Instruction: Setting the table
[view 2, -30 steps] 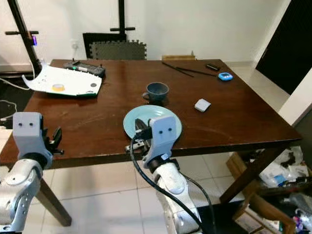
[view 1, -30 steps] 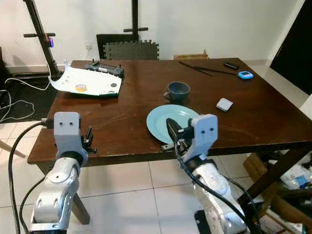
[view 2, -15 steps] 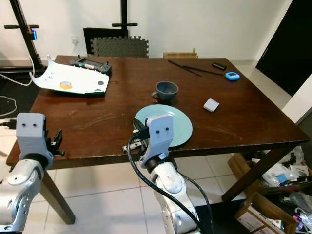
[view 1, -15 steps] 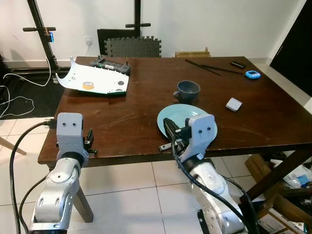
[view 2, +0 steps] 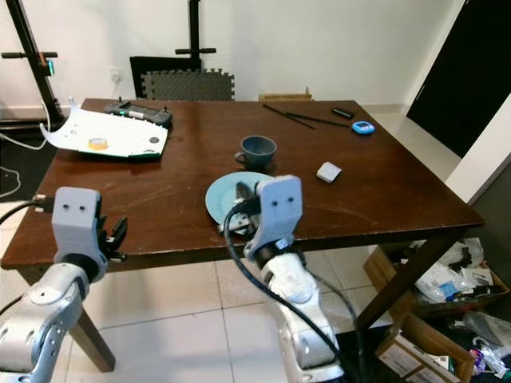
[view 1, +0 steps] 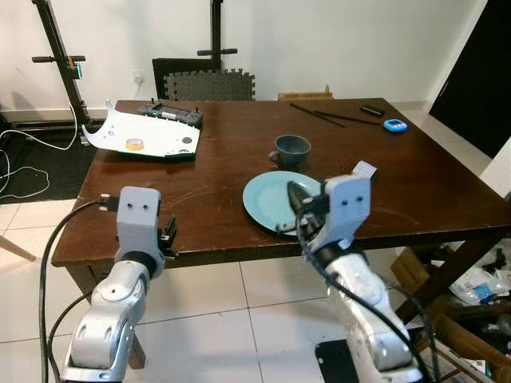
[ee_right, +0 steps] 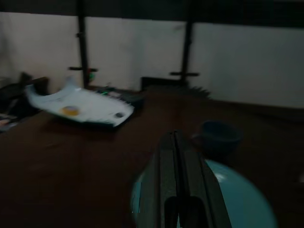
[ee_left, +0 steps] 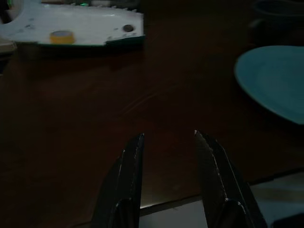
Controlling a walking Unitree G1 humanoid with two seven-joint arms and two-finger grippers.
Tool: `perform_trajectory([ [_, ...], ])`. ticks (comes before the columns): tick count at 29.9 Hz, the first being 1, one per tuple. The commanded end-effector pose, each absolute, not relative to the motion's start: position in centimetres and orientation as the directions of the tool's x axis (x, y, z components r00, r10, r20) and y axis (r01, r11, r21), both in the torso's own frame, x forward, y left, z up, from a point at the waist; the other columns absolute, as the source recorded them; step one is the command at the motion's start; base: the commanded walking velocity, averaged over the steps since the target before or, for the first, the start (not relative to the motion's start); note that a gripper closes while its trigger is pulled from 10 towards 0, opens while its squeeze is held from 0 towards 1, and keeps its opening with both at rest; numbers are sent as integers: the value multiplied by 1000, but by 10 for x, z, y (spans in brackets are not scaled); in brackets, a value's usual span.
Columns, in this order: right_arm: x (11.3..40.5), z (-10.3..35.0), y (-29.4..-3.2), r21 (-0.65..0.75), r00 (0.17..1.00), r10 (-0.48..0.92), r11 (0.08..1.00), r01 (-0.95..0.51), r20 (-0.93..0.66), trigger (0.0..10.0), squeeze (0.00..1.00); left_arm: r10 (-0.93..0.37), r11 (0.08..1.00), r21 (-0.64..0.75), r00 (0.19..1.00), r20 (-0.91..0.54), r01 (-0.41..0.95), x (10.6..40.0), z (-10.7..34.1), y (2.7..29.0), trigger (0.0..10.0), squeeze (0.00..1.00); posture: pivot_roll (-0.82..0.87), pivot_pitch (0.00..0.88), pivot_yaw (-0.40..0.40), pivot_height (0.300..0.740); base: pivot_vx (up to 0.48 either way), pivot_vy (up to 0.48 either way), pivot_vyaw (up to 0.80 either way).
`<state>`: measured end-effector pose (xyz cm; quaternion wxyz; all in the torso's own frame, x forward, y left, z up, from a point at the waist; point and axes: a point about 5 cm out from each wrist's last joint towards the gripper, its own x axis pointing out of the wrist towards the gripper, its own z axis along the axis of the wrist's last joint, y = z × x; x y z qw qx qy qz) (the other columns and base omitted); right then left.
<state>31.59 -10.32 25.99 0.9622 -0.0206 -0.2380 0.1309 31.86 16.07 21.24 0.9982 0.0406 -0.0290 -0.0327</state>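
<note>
Right gripper (ee_right: 178,142) sits over the near rim of the light blue plate (view 1: 267,199), its two black fingers pressed together with nothing between them; the dim, blurred right wrist view makes contact with the plate hard to confirm, so treat it as hovering at or just above the rim. Left gripper (ee_left: 166,142) is held at the near edge of the table (view 1: 215,175), well to the left of the plate, with its fingers (ee_left: 128,166) parted and empty. This posture keeps the left arm out of the working zone while the right arm attends to the plate. The plate lies flat on the table close to the near edge, in front of the robot, a position consistent with a place setting. A dark blue cup (view 1: 292,148) stands upright just beyond the plate. A pair of chopsticks (view 1: 319,115) lies near the far edge, well apart from the plate, so the setting is judged incomplete. A white tray-like board (view 1: 144,132) with a roll of tape (view 1: 133,144), a small white object (view 2: 328,171) and a blue item (view 1: 394,124) are unrelated to the setting.
</note>
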Motion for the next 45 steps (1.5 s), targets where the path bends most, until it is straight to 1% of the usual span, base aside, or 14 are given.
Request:
perform_trajectory([
  [1,316,263,-107,-111,849,242,970,-216,470,10000,0,-86,992,94,995,43,82,317,212,157,10000,0,28,114,-8,740,0,0,0],
  [6,314,265,-105,-115,843,246,969,-217,479,10000,0,-96,992,89,994,44,92,317,214,155,10000,0,29,116,-8,740,0,0,0],
  [9,313,264,-105,-113,844,247,969,-220,475,10000,0,-112,988,110,992,50,106,316,215,153,10000,0,30,119,-9,740,0,0,0],
  [14,314,262,-106,-98,851,240,971,-220,467,10000,0,-56,995,82,997,49,51,316,213,154,10000,0,28,121,-12,740,0,0,0],
  [15,316,260,-110,-61,862,215,976,-211,459,10000,0,-17,998,63,999,52,14,316,213,157,10000,0,27,121,-15,740,0,0,0],
  [18,317,260,-111,-43,867,203,978,-206,454,10000,0,-6,998,56,999,53,3,317,213,158,10000,0,27,121,-15,740,0,0,0],
  [22,324,257,-132,100,902,83,985,-138,424,10000,0,45,999,22,992,117,-47,314,218,168,10000,0,22,123,-18,740,0,0,0],
  [29,324,259,-137,93,900,72,988,-123,429,10000,0,48,998,28,991,123,-52,311,214,176,10000,0,16,126,-19,740,0,0,0],
  [45,324,253,-126,93,905,110,982,-162,410,10000,0,24,999,36,992,121,-28,312,209,171,10000,0,15,109,-19,740,0,0,0],
])
